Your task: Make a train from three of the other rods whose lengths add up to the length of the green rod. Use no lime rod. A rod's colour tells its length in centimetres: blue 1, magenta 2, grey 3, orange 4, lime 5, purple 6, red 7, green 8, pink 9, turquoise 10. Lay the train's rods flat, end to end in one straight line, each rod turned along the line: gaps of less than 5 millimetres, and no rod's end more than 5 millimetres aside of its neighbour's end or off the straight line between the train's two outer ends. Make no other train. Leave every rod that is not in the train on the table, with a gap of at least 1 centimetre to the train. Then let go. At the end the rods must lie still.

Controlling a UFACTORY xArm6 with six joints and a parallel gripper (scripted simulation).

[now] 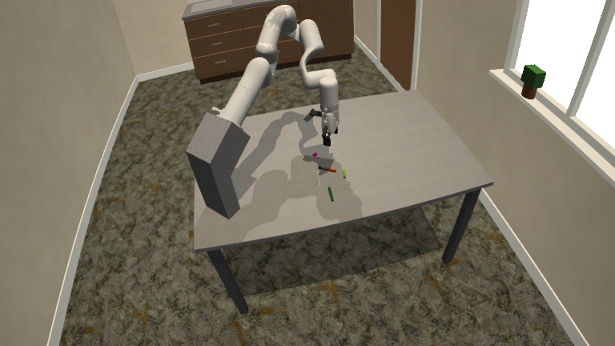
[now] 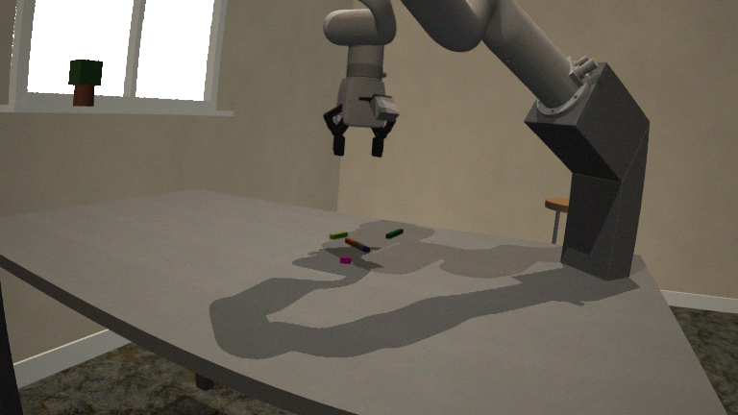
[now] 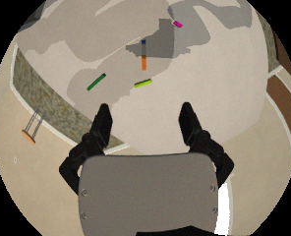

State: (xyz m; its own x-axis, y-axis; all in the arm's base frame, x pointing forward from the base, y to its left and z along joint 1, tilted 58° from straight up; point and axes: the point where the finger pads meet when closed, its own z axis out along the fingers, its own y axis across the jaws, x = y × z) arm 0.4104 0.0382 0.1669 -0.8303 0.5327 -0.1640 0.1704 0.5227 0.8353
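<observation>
The green rod (image 1: 331, 194) lies flat on the table, also in the exterior view (image 2: 394, 232) and the wrist view (image 3: 96, 82). An orange rod (image 1: 331, 169) (image 2: 353, 242) (image 3: 145, 63) lies end to end with a grey rod, then a small blue rod (image 1: 320, 166) (image 2: 365, 248) (image 3: 144, 42). A magenta rod (image 1: 315, 154) (image 2: 345, 259) (image 3: 177, 24) lies apart from them. A lime rod (image 1: 344, 173) (image 2: 338, 235) (image 3: 144, 83) lies beside the orange one. My gripper (image 1: 326, 139) (image 2: 357, 146) (image 3: 145, 110) hangs open and empty, well above the rods.
The robot's grey base block (image 1: 216, 165) stands at the table's left side. The arm's shadow covers the rods' area. The table edge (image 1: 344, 224) runs in front of the green rod.
</observation>
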